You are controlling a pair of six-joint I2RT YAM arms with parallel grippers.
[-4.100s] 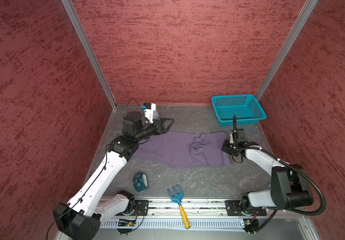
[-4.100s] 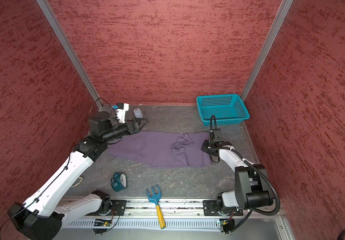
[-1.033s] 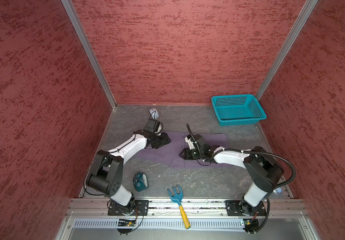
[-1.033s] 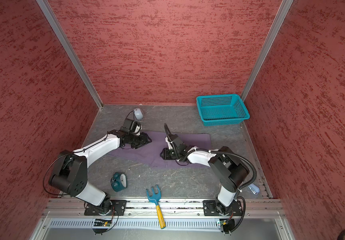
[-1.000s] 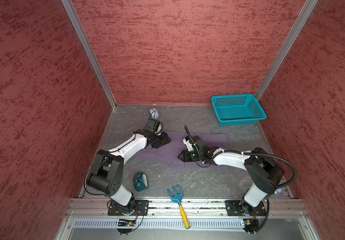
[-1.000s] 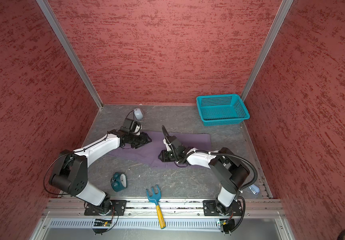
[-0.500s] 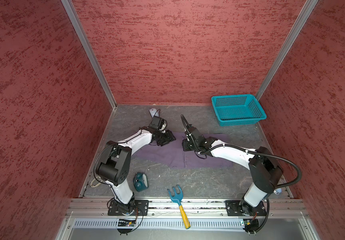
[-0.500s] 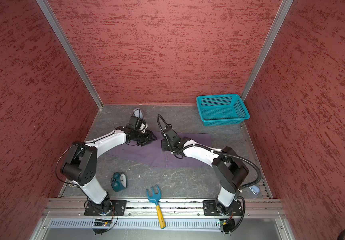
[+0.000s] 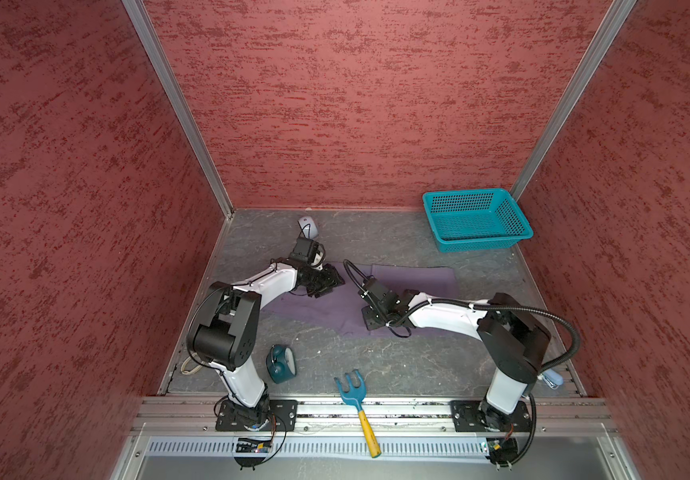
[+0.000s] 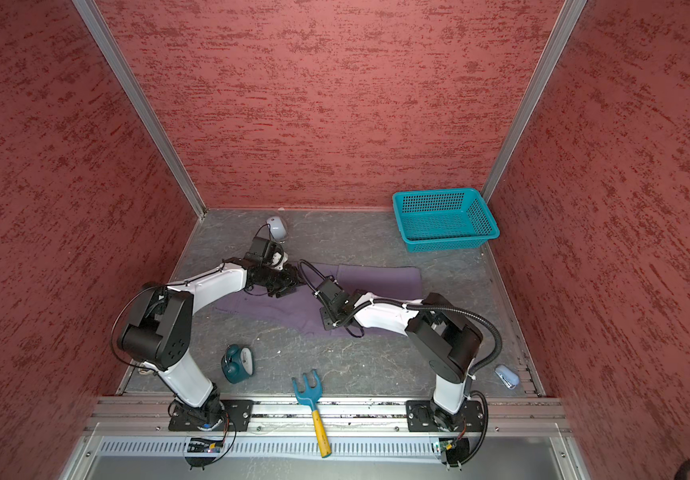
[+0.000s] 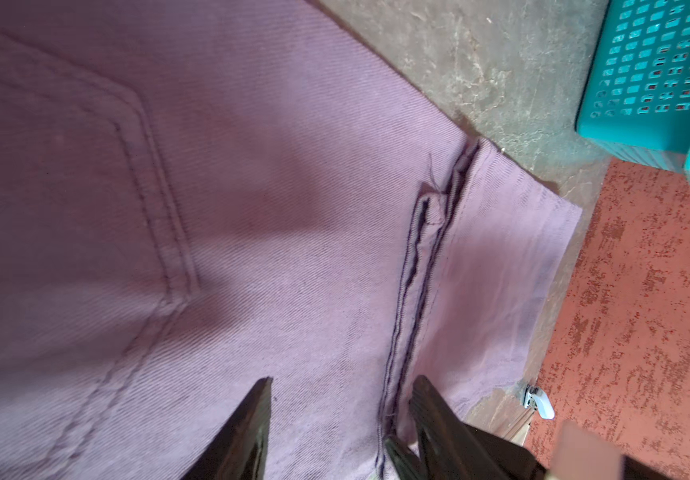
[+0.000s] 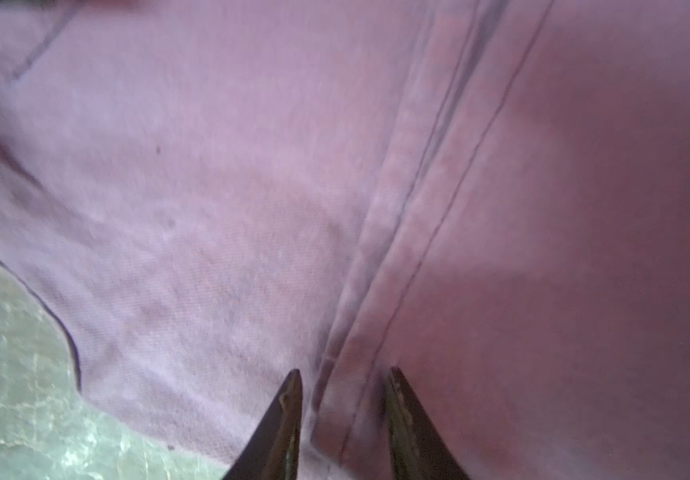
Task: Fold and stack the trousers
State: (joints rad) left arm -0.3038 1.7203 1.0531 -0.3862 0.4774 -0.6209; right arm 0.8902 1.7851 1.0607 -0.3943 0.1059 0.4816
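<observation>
The trousers [image 9: 418,279] now lie flatter, and the left and right jaws sit partly open, holding nothing, ready for the next fold

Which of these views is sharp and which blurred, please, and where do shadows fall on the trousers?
Left wrist view: sharp, the weave of the trousers shows, with a soft shadow band across it. Right wrist view: blurred, the trousers tinted red on one side. Both top views: sharp, evenly lit, wall posts splaying outward.
</observation>
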